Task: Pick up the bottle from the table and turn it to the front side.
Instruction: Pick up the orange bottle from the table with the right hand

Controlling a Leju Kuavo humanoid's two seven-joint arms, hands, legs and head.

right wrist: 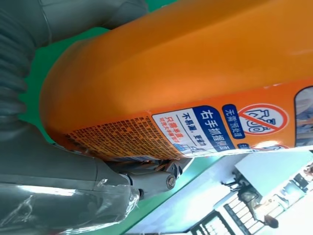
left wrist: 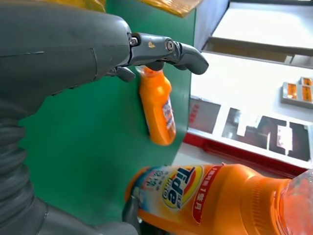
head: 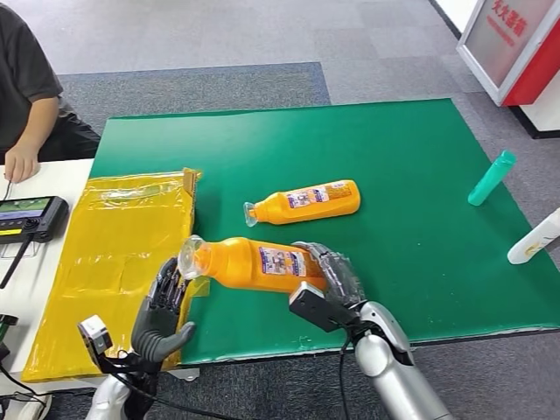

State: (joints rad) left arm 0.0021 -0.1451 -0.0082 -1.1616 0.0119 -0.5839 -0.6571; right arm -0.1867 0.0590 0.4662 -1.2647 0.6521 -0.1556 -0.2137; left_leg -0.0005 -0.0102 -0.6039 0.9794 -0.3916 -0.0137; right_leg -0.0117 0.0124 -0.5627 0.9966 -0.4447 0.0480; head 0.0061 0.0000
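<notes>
An orange detergent bottle (head: 254,262) hangs level just above the green mat (head: 409,175), clear cap pointing left. My right hand (head: 333,273) grips its base end. The right wrist view has the bottle's back label (right wrist: 177,73) close up against the fingers. My left hand (head: 162,311) sits just below the cap with fingers (left wrist: 169,49) spread and holds nothing. The left wrist view catches the Tide front label (left wrist: 207,196) of the held bottle. A second orange bottle (head: 307,202) lies flat on the mat behind it.
A flat cardboard box wrapped in yellow tape lies at the mat's left edge. A teal bottle (head: 492,178) and a white bottle (head: 535,238) stand at the far right. A person (head: 26,96) sits at the white table with a dark device (head: 30,216).
</notes>
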